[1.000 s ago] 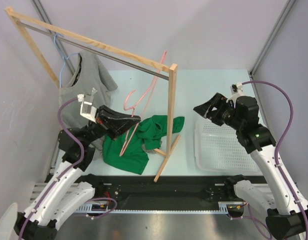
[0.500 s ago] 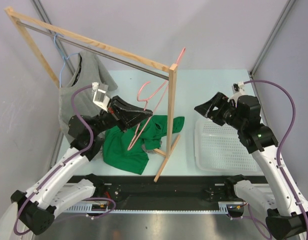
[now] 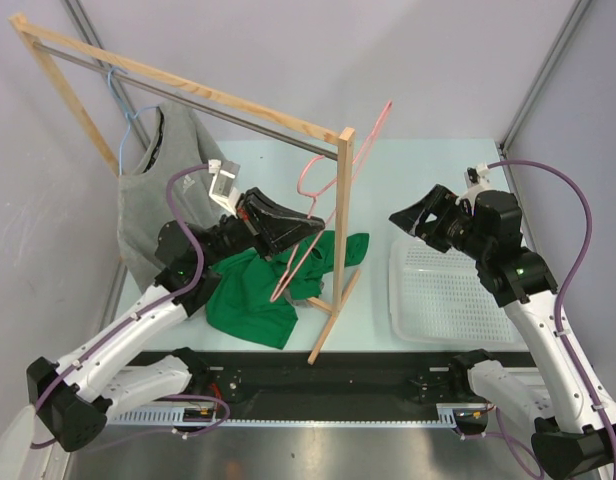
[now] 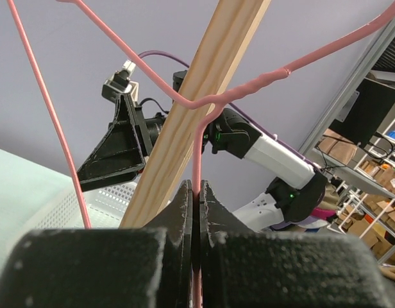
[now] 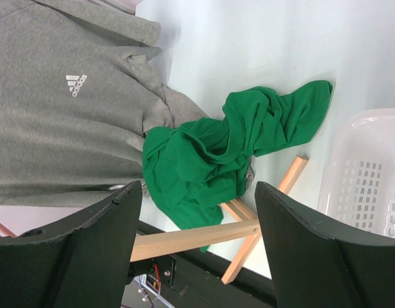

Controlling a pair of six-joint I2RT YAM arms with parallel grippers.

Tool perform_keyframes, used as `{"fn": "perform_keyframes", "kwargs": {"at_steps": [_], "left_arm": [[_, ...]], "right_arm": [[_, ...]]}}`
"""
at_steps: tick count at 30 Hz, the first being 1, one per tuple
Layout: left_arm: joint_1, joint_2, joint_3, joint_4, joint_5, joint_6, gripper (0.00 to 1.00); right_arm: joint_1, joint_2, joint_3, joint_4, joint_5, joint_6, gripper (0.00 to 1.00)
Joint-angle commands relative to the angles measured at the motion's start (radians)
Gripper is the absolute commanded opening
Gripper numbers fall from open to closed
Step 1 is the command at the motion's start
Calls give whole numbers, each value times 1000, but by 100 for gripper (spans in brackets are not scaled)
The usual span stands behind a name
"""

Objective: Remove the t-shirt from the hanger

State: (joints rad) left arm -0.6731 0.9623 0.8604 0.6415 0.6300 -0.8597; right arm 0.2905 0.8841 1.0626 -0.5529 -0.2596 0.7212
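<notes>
A green t-shirt (image 3: 278, 285) lies crumpled on the table at the foot of the wooden rack; it also shows in the right wrist view (image 5: 229, 154). My left gripper (image 3: 313, 228) is shut on a bare pink hanger (image 3: 333, 200) and holds it in the air against the rack's upright post (image 3: 340, 230). In the left wrist view the pink wire (image 4: 196, 154) runs up from between the closed jaws beside the post (image 4: 197, 102). My right gripper (image 3: 408, 222) is open and empty, above the table left of the basket.
A grey Adidas shirt (image 3: 163, 185) hangs on a blue hanger (image 3: 123, 125) at the rack's left end. A white basket (image 3: 448, 290) sits at the right. The rack's foot (image 3: 338, 305) stands near the table's front edge.
My left gripper has carried the pink hanger up and to the right, from above the green t-shirt to the rack's post. The right arm has barely moved.
</notes>
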Motion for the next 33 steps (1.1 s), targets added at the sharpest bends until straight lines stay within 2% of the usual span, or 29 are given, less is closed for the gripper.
{"fn": "perform_keyframes", "kwargs": {"at_steps": [1,14,22,23,24,27,29,30,32,33], "left_arm": [[-23,6,58,30,-41,25,0],[-51,84,100,-52,-70,-2,0],[-59,53,104,-161,-98,50,2],[-59,49,104,-173,-102,56,4],[-59,36,103,-184,-113,62,15],[-59,10,94,-204,-118,76,30],[-59,-2,95,-236,-124,94,37],[-59,-8,101,-250,-124,103,44],[-59,-34,111,-310,-138,136,50],[-59,-43,115,-327,-142,148,61]], "right_arm": [[-4,-20,48,2,6,-19,76],[-2,-31,43,-1,8,-14,76],[-4,-33,37,-2,10,-17,76],[-4,-33,36,-4,10,-16,76],[-4,-34,34,-4,10,-14,76],[-4,-42,28,-2,11,-16,76],[-5,-45,27,-4,13,-16,76],[-4,-47,25,-5,13,-20,76],[-4,-50,23,-10,14,-19,76],[-4,-53,20,-13,16,-22,76]]}}
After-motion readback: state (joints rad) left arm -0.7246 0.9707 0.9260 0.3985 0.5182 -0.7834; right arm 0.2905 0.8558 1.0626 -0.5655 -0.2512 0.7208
